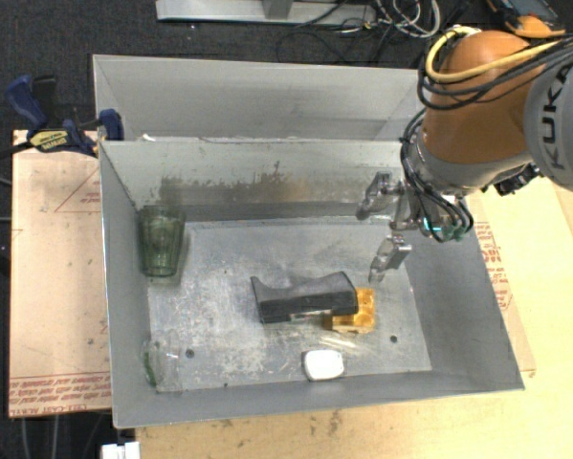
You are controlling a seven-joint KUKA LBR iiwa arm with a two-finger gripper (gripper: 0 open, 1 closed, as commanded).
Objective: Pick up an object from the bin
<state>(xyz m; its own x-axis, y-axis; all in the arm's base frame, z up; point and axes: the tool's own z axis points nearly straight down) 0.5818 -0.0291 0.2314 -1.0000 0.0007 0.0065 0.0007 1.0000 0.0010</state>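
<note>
My gripper (pixel 381 235) hangs at the bin's right side, open, with nothing between its two metal fingers; one fingertip (pixel 367 206) points toward the back wall, the other (pixel 385 260) reaches down toward the floor. Just below and left of the lower finger lies a dark grey block-shaped object (pixel 303 300) with an amber translucent piece (pixel 357 314) at its right end. A small white oval object (pixel 323 364) rests near the front wall, below those two.
A green translucent cup (pixel 161 242) stands at the back left of the floor. A thin green piece (pixel 149 363) lies in the front left corner. The arm's orange cover and cables overhang the right rim.
</note>
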